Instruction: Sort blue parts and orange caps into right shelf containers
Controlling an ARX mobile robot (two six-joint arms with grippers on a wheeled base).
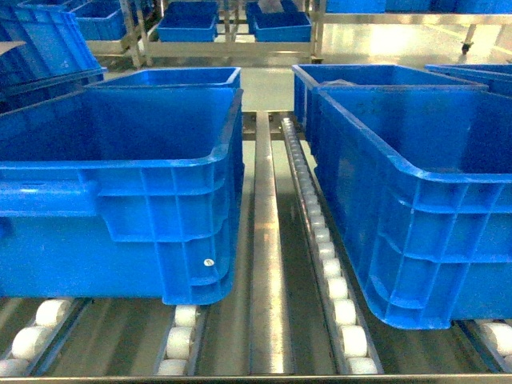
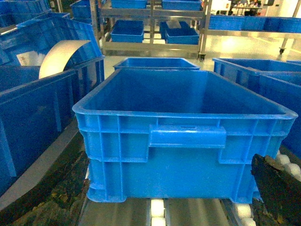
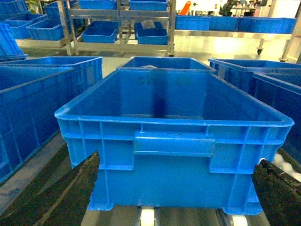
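Two containers stand on the shelf's white rollers (image 1: 332,264): a left crate (image 1: 120,216) and a right crate (image 1: 432,224), both deep and bright blue. What I can see of their insides looks bare. No blue parts or orange caps show in any view. Neither gripper appears in the head view. In the left wrist view my left gripper (image 2: 171,162) is open, its dark fingers (image 2: 277,188) spread wide in front of a crate (image 2: 188,141). My right gripper (image 3: 178,159) is open too, fingers (image 3: 66,197) apart before a crate's handle wall (image 3: 174,146), holding nothing.
A steel divider (image 1: 264,240) runs between the roller lanes, and the front rail (image 1: 256,378) lies along the bottom. More blue crates stand behind (image 1: 172,78) and on far racks (image 1: 188,24). A white curved sheet (image 2: 61,54) sticks out of a crate on the left.
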